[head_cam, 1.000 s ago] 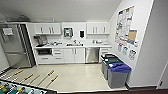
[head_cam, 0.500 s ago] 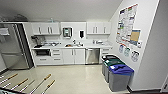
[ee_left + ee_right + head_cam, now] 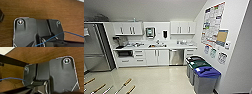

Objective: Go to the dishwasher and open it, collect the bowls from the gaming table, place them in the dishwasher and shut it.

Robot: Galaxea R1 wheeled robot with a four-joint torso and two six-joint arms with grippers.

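The dishwasher (image 3: 176, 57) has a brushed steel front and a bar handle. It stands shut under the white counter, to the right of the sink cabinet, across the floor from me. Several rods with wooden handles (image 3: 124, 86) reach into the lower left corner of the head view and look like part of the gaming table. The bowls are out of view. In each wrist view my own dark plate hangs over a brown wood-grain surface (image 3: 41, 10) (image 3: 41, 55).
A steel fridge (image 3: 94, 47) stands at the left. Three bins, the nearest with a blue lid (image 3: 206, 78), line the right wall below posters (image 3: 214, 25). Pale open floor (image 3: 159, 77) lies between me and the counter (image 3: 156, 47).
The whole head view has shifted slightly, so the camera moved. The kitchen looks a little nearer and the green field at the lower left has slid out of view.
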